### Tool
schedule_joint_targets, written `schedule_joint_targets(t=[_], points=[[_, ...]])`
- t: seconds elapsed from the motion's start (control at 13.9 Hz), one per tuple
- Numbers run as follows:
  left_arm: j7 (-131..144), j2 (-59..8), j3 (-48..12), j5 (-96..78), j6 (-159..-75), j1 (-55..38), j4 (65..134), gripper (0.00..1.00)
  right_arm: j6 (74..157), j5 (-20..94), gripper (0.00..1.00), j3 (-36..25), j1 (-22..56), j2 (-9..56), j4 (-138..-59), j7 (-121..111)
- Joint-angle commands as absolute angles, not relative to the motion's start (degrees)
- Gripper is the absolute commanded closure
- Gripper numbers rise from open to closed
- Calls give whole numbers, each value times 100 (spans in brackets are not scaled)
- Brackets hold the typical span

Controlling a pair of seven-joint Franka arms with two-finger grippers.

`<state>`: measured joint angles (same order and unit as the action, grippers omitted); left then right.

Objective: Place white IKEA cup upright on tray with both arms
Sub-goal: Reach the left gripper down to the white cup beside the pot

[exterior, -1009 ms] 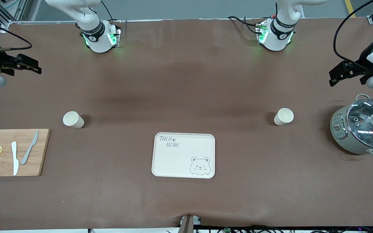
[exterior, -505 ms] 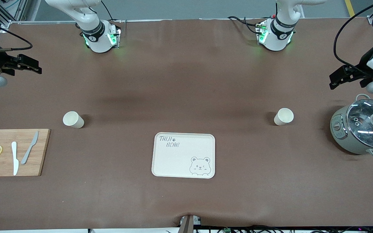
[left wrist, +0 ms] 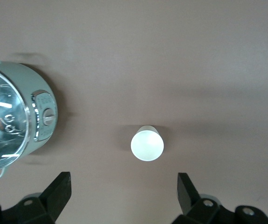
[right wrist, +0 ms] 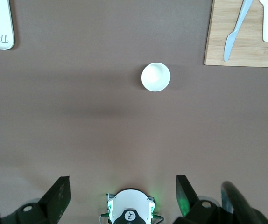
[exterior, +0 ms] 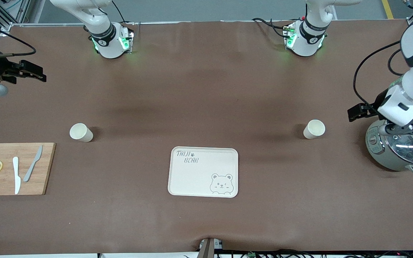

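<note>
While the pot (exterior: 400, 150) is half-hidden, left hand (left wrist: 123, 196) gapes.

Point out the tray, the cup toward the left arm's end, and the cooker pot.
tray (exterior: 199, 175), front view, bare middle of its surface.
cup toward the left arm's end (exterior: 314, 129), front view, on its rim opening.
cooker pot (left wrist: 12, 123), left wrist view, on its glass lid.

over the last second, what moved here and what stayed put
The left gripper came down and in from the table's end toward the cup beside the pot, fingers open, holding nothing. The right gripper, the other cup and the tray stayed as they were.
</note>
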<state>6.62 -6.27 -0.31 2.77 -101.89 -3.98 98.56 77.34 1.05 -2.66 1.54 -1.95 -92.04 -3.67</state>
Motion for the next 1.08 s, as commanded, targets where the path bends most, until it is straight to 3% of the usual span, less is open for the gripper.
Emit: schedule_joint_targets(t=[0.0, 0.36, 1.01], points=[[712, -326, -62, 299, -10834, -369, 10693, 0, 7717, 123, 0, -290, 193, -237, -9211, -316], [712, -246, -70, 299, -12231, -229, 11828, 0, 7726, 123, 0, -281, 202, -237, -9193, -316], [668, -738, -61, 299, -13675, -97, 12646, 0, 7717, 123, 0, -281, 185, -202, -9193, -316]])
